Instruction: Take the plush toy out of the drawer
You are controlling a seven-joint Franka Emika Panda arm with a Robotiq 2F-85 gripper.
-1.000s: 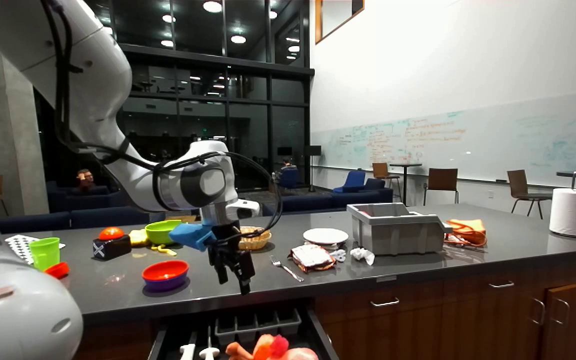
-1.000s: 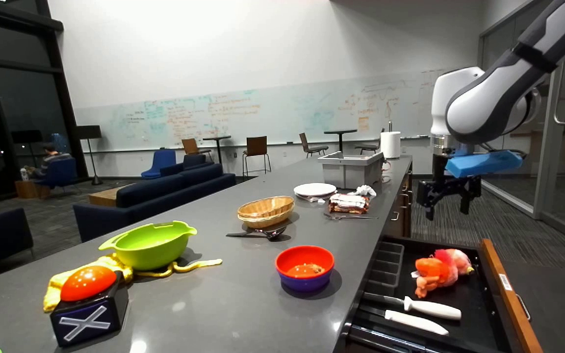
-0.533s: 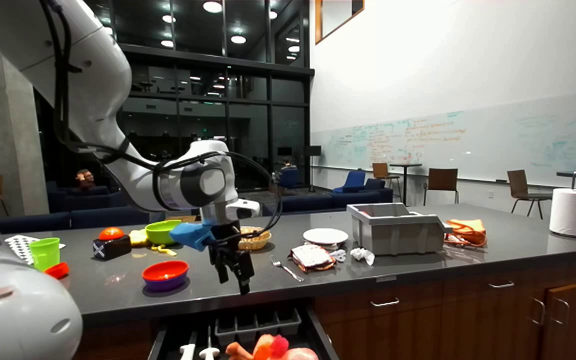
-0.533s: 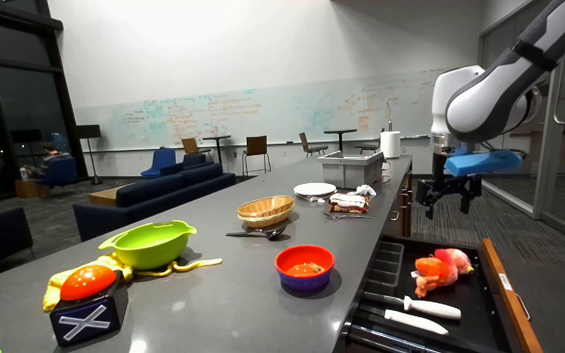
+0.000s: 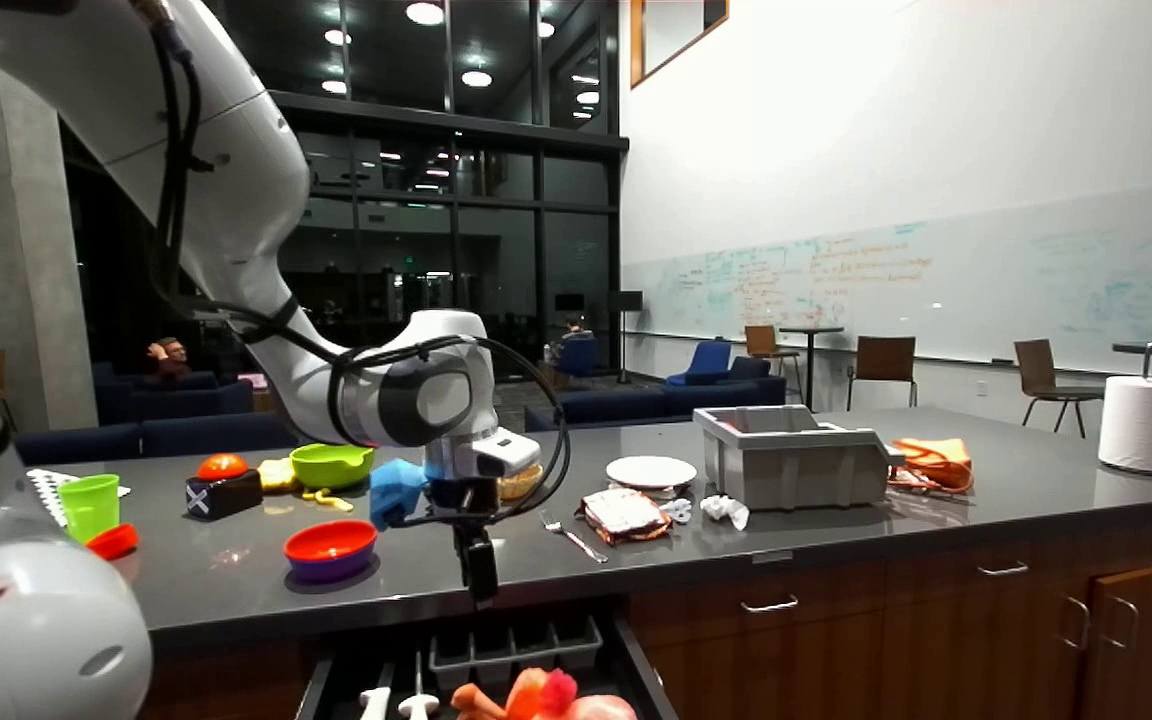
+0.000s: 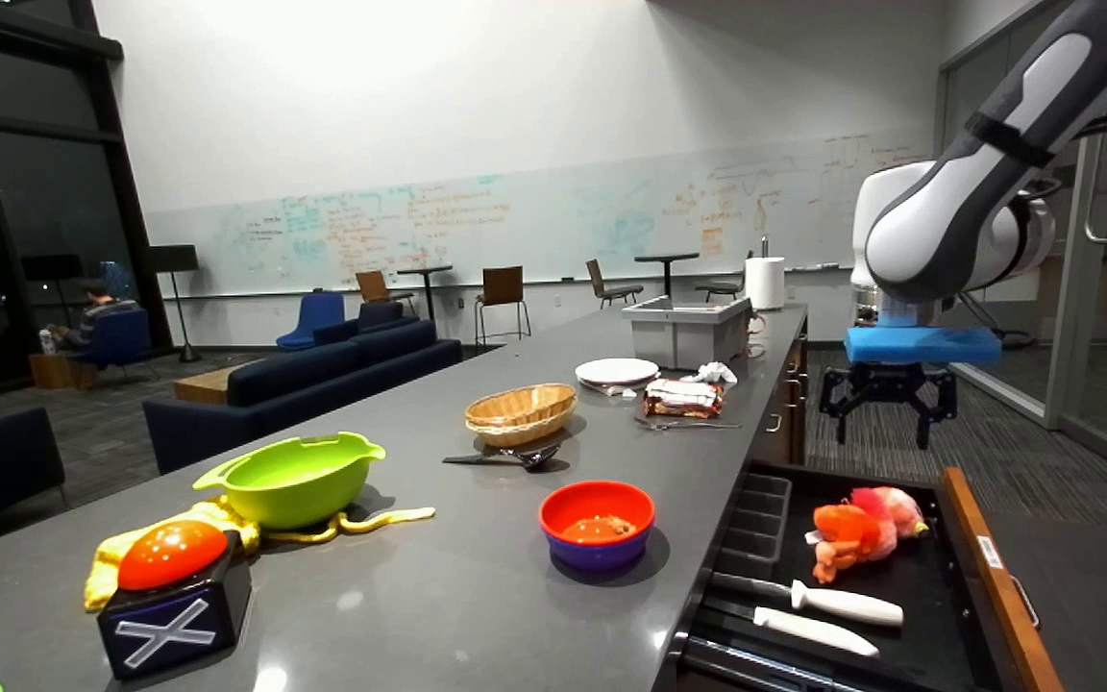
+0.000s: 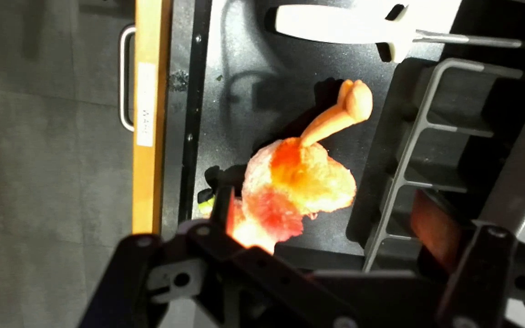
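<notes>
In an exterior view: drawer (image 5: 626, 668) juts out below long edge of surface (image 5: 1026, 465) | in an exterior view: jaws hang spread apart beyond that edge, above drawer; plush toy (image 6: 869, 531) lies inside | wrist view: plush toy lies between drawer's wooden front (image 7: 146, 182) and cutlery tray (image 7: 402, 169)

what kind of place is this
Probably a shared lounge or break area, perhaps in an office or university building: a written-on whiteboard, dark blue sofas and a long grey countertop point that way.

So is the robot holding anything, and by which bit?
Nothing is held: the fingers are apart over the drawer, and the toy just lies in it.
</notes>
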